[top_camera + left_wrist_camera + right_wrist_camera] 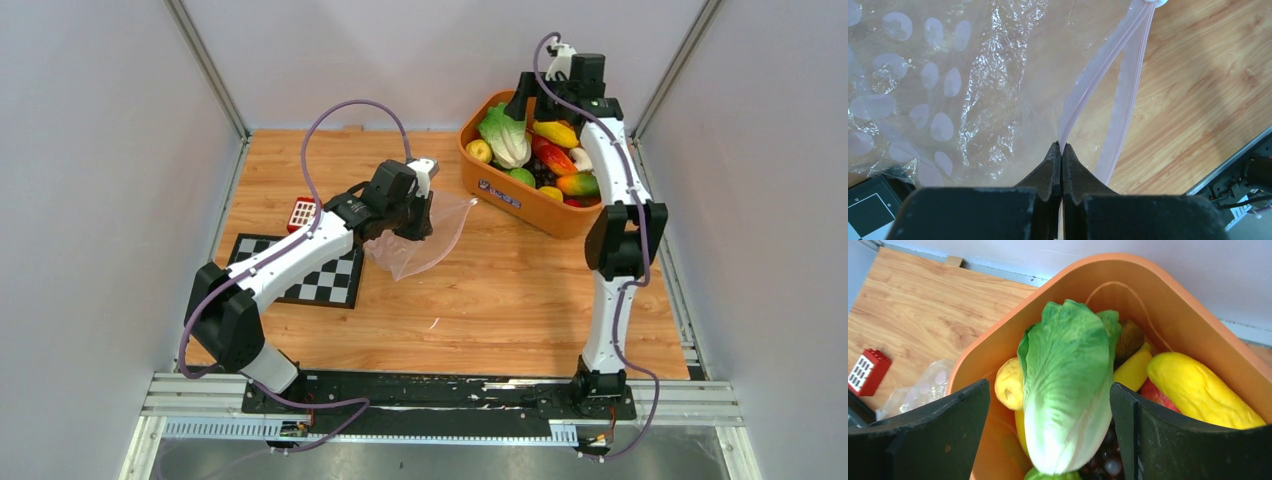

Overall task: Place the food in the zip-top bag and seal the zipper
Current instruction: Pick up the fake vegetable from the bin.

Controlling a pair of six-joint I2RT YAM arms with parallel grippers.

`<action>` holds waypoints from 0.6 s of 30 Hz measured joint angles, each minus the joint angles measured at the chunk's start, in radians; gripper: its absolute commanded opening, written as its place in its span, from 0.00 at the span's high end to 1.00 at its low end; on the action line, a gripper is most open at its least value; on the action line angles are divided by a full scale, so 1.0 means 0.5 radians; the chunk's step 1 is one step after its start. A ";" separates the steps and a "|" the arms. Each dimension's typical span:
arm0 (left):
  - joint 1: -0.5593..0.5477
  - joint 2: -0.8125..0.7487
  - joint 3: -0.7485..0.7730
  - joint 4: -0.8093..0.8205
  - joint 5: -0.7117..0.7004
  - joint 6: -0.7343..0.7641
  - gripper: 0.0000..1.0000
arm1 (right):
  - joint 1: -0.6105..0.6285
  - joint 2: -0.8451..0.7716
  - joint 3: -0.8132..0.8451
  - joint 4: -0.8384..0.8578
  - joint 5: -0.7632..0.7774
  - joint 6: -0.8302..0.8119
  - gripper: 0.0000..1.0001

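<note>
L gripper point(1061, 150) clamped on zipper point(1098, 65) of zip-top bag point(425, 245), mid-table by checkerboard point(330, 285); strip runs toward basket point(520, 205). R gripper point(1048, 390) spread astride cabbage point(1068, 365) (lengthwise in the gap), basket rim close; open table point(520, 300) nearside.

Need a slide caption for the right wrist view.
Right gripper, open, hovers over the green cabbage in the orange basket.

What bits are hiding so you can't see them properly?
Left wrist view: the clear crinkly zip-top bag runs off the top and left edges.
Top view: the left arm covers part of the bag.
Right wrist view: the green plastic cabbage hides whatever lies beneath it in the orange plastic basket.
</note>
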 measured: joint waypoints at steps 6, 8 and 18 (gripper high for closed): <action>0.000 0.000 0.000 -0.002 -0.001 0.001 1.00 | 0.072 0.277 0.363 -0.157 0.085 -0.113 0.01; 0.000 0.000 0.000 -0.002 -0.001 0.002 1.00 | 0.074 0.327 0.397 -0.176 0.084 -0.126 0.00; 0.000 0.000 0.000 -0.008 -0.001 0.002 1.00 | 0.078 0.581 0.521 -0.217 0.107 -0.179 0.00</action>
